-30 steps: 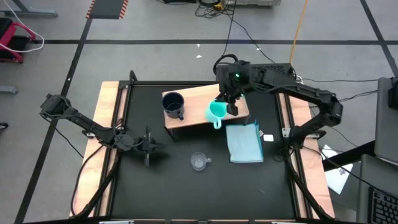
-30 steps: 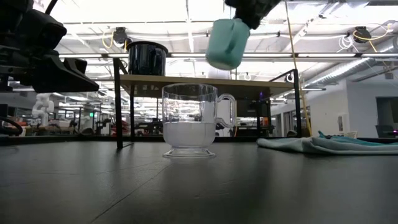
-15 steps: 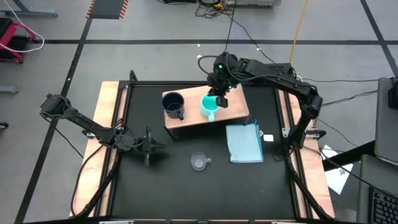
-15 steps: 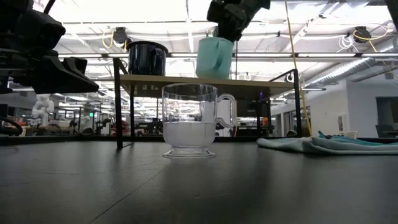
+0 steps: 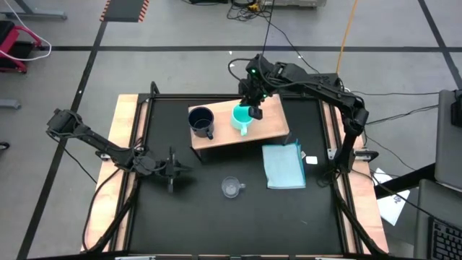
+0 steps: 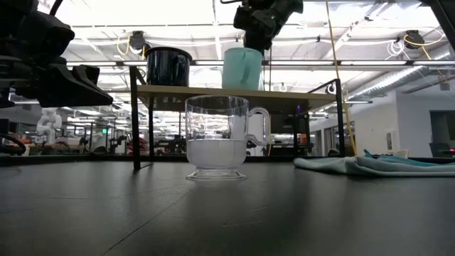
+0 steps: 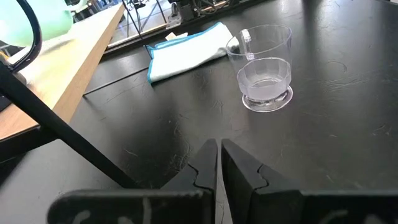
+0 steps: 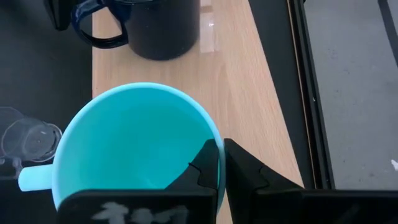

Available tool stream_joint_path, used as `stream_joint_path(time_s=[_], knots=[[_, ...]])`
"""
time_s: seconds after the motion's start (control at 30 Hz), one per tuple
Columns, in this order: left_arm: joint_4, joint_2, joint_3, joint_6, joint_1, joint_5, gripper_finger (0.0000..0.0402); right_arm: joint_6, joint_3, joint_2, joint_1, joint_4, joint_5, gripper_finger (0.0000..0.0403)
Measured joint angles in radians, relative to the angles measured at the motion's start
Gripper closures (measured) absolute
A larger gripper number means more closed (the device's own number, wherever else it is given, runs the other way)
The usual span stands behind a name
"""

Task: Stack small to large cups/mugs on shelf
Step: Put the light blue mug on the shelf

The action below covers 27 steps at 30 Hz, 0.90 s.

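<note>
The turquoise mug (image 5: 242,118) stands upright on the wooden shelf (image 5: 273,128), right of the dark navy mug (image 5: 201,120), which rests on its base on the same board. In the low view the turquoise mug's base (image 6: 242,84) is level with the shelf top. My right gripper (image 5: 253,108) is above it, shut on its rim. The clear glass cup (image 5: 230,188) stands on the black table in front of the shelf. My left gripper (image 5: 172,172) waits shut and empty at the table's left, left of the glass cup (image 7: 264,68). My right gripper pinches the turquoise mug's rim (image 8: 210,138) on the side away from the handle (image 8: 31,178), one finger (image 8: 205,163) inside the mug and one (image 8: 242,165) outside. The fingers come from above, pointing down. The mug is upright, its base at the shelf top.
A folded light-blue cloth (image 5: 283,165) lies on the table right of the glass cup and in front of the shelf's right end. The shelf's dark legs (image 6: 134,117) stand behind the glass cup. Bare board (image 8: 249,81) lies right of the turquoise mug.
My right gripper has carried the turquoise mug toward the table's far left and down. The mug, tilted and well above the shelf a second ago, has turned upright and come down onto the board beside the navy mug. The gripper stays shut on it.
</note>
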Motion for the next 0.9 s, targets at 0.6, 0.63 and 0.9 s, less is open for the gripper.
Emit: stream_joint_path(time_s=[0.6, 0.63, 0.9], knots=[[0.001, 0.0, 0.0, -0.007, 0.0, 0.0, 0.0376, 0.01, -0.031, 0.001, 0.0, 0.033, -0.051, 0.0402], [0.0, 0.0, 0.0, -0.008, 0.0, 0.0, 0.0376, 0.011, -0.031, 0.001, 0.001, 0.033, -0.051, 0.0402], [0.001, 0.0, 0.0, -0.009, 0.0, 0.0, 0.0376, 0.038, -0.033, 0.0, 0.006, 0.034, -0.047, 0.0401]])
